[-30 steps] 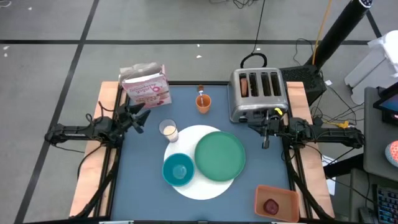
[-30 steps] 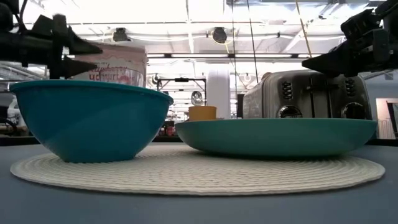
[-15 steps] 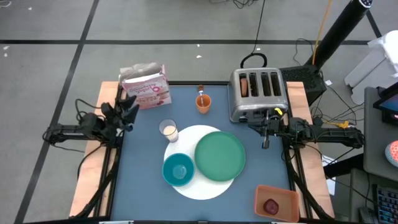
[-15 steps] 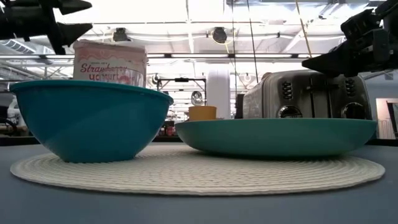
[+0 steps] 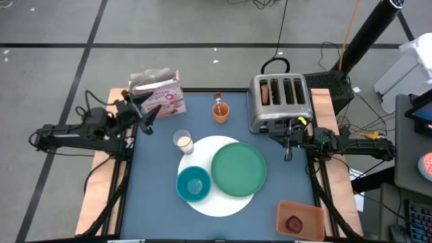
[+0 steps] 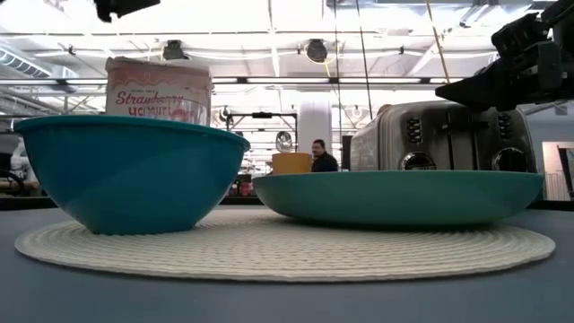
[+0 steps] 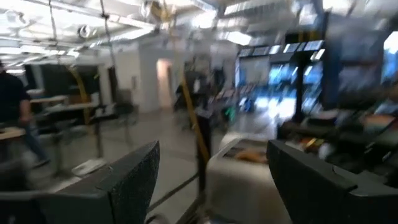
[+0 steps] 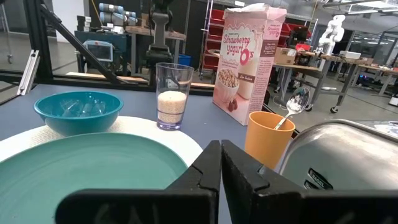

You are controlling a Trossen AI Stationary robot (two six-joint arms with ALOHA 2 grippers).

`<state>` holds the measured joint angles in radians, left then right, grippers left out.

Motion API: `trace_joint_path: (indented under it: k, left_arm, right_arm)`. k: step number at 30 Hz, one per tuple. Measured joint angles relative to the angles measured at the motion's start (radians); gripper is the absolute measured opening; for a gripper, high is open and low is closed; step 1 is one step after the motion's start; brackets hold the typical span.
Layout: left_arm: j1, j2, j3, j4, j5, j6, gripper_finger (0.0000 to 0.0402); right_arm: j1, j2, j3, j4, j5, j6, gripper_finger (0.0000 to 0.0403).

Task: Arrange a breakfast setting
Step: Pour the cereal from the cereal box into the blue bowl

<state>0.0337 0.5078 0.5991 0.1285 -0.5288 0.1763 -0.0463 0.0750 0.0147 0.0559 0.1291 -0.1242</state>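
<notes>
At the far left, the left gripper (image 5: 143, 110) hangs raised over the desk's (image 5: 162, 196) left edge, just beside the pink cereal box (image 5: 158, 94); its fingers (image 7: 134, 174) stand spread wide apart and grasp nothing. The cereal box stands upright at the desk's back left corner, printed with strawberry yogurt lettering. Near it, toward the middle, the milk glass (image 5: 183, 142) is a clear tumbler filled partway with a white content, standing at the back left rim of the round white mat (image 5: 223, 201), a woven disc lying flat on the blue desk. On the mat's left part sits the smaller teal bowl (image 5: 193, 183), deep and glossy, upright. Touching or just beside it on the right lies the large green plate (image 5: 239, 169), shallow and bare, covering the mat's right half. Behind the mat, the orange cup (image 5: 221, 111) stands upright with the silver spoon (image 8: 295, 105) leaning in it, bowl end up. To its right is the silver toaster (image 5: 279, 102), with a brown piece of bread (image 5: 264, 92) in its leftmost slot. The right gripper (image 5: 288, 145) hovers just in front of the toaster, its fingers (image 8: 239, 175) pressed together with nothing between them. At the front right corner, the orange tray (image 5: 301, 218) holds the dark-red fruit (image 5: 293, 223).
</notes>
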Motion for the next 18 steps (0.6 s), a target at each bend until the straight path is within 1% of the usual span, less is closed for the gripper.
trace_joint_path:
  k: [5,8,12,16,18]
  left_arm:
    - [0.086,0.133,0.202,-0.241,-0.022,0.005,0.0301]
    - [0.149,0.202,0.299,-0.367,-0.022,0.005,0.0301]
    - [0.23,0.283,0.396,-0.516,-0.018,0.004,0.0301]
    - [0.306,0.351,0.473,-0.67,0.036,-0.007,0.03]
    - [0.338,0.384,0.5,-0.737,0.046,-0.02,0.03]
  right_arm:
    - [0.0,0.0,0.0,0.0,0.0,0.0,0.0009]
    - [0.0,0.0,0.0,0.0,0.0,0.0,0.0009]
    - [0.0,0.0,0.0,0.0,0.0,0.0,0.0009]
    - [0.0,0.0,0.0,0.0,0.0,0.0,0.0009]
    - [0.0,0.0,0.0,0.0,0.0,0.006,0.0009]
